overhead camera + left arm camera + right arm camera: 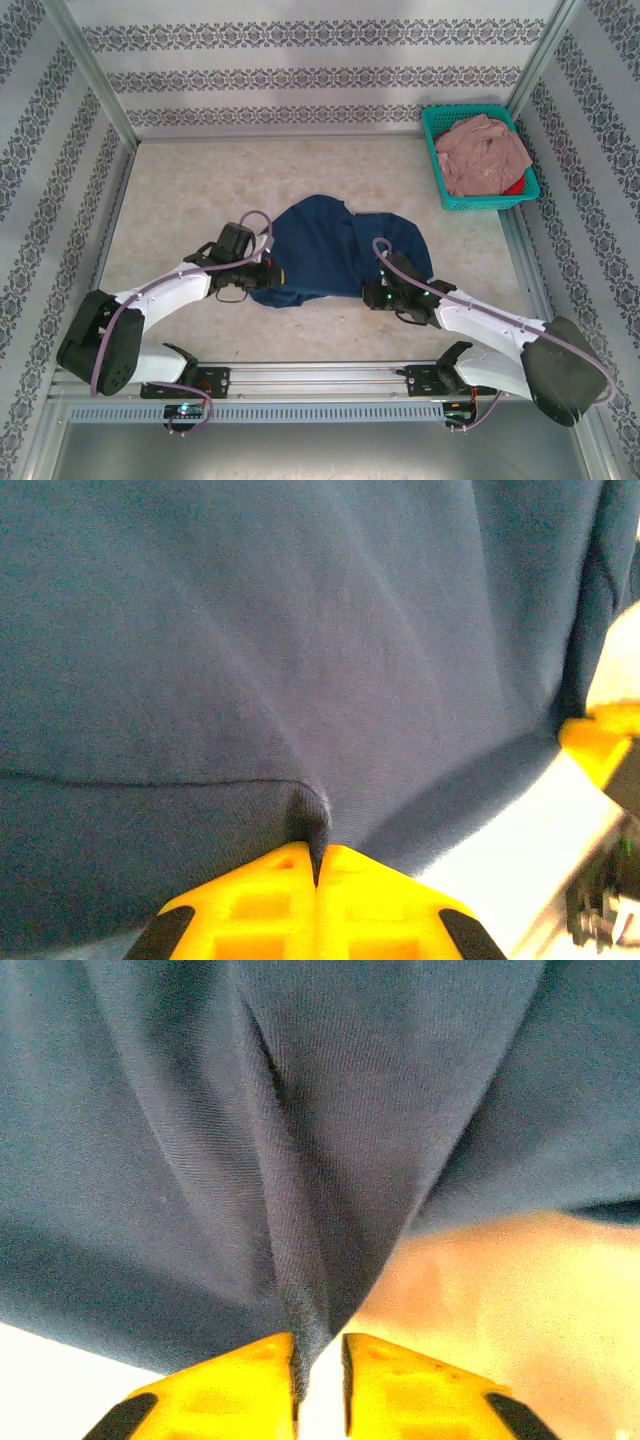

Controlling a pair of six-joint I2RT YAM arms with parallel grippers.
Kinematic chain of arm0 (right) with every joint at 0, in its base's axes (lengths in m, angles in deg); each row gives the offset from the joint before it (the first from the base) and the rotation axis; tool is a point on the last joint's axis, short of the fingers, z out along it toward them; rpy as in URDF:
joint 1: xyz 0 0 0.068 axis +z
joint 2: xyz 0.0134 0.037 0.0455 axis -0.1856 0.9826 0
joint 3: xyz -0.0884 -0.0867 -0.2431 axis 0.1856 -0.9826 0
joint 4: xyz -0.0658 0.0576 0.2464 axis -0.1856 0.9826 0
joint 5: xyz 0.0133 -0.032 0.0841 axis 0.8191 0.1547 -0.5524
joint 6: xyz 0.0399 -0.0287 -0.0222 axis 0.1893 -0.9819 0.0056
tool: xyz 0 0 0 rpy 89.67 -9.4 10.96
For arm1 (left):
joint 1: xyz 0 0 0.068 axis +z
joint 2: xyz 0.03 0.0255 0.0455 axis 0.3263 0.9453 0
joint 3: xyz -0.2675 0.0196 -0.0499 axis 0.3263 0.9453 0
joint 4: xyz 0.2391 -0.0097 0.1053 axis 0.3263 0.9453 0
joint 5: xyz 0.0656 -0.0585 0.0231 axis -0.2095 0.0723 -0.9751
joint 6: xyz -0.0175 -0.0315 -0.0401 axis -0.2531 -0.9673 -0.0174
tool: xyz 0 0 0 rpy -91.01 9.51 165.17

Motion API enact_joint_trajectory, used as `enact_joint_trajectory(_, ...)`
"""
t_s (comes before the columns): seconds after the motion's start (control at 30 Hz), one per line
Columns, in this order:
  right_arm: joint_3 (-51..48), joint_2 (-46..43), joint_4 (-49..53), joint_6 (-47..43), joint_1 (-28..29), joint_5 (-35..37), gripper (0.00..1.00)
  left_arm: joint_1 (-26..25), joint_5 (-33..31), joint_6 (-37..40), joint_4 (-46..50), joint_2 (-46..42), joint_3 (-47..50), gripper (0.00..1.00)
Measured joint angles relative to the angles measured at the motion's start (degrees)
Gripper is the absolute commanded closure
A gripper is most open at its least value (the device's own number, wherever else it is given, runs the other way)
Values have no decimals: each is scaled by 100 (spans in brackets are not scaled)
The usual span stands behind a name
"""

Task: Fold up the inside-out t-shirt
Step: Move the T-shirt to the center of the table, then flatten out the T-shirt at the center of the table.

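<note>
The t-shirt [330, 250] lies bunched in the middle of the surface [180, 190], between the two arms. The left claw [318, 858] is clenched on a pinch of cloth at the shirt's near left edge. The right claw [320, 1352] is letting go of a ridge of cloth at the near right edge, its fingers slightly apart around the fabric. Working on both sides at once probably serves to lift and spread the crumpled shirt flat before any fold. The pink garment [485, 155] sits in the basket [436, 160], well apart.
</note>
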Motion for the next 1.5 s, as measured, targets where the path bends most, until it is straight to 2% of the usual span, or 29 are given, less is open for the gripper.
enact_joint_trajectory(0.07,83,-162,146,-131,146,162,57,-273,37,9,66,-4,46,91)
enact_joint_trajectory(0.1,201,-201,190,-264,214,210,56,-363,35,33,103,-20,52,83)
enact_joint_trajectory(0.2,699,-90,142,-688,317,201,53,-400,-140,68,236,-267,55,67)
enact_joint_trajectory(0.4,1829,1040,138,-1287,306,223,47,-400,-599,50,243,-1086,42,48)
enact_joint_trajectory(0.53,2024,1379,551,-1397,46,457,41,-671,-743,229,378,-824,-85,39)
enact_joint_trajectory(0.67,2020,1526,920,-1414,-105,835,41,-1150,-1189,522,782,-317,-365,37)
enact_joint_trajectory(0.7,2020,1596,920,-1414,-125,844,43,-1200,-1263,570,837,-201,-411,39)
enact_joint_trajectory(0.73,2020,1711,903,-1416,-166,841,53,-1231,-1329,605,861,-87,-444,43)
enact_joint_trajectory(0.8,2020,1939,876,-1399,-247,817,73,-1228,-1443,662,874,114,-468,59)
enact_joint_trajectory(0.87,2020,2103,881,-1425,-380,785,91,-1228,-1515,682,870,308,-481,83)
enact_joint_trajectory(0.93,2024,2076,903,-1471,-538,741,100,-1228,-1547,702,885,466,-564,100)
enact_joint_trajectory(1.1,2092,1198,1095,-1593,-1073,337,100,-1211,-1499,758,852,442,-1029,100)
enact_joint_trajectory(1.27,2573,-85,1233,-1478,-1947,-682,100,-1047,-1283,752,835,-297,-1340,100)
enact_joint_trajectory(1.5,3228,-435,1226,-1040,-2542,-1884,100,-588,-1327,752,855,-682,-1934,100)
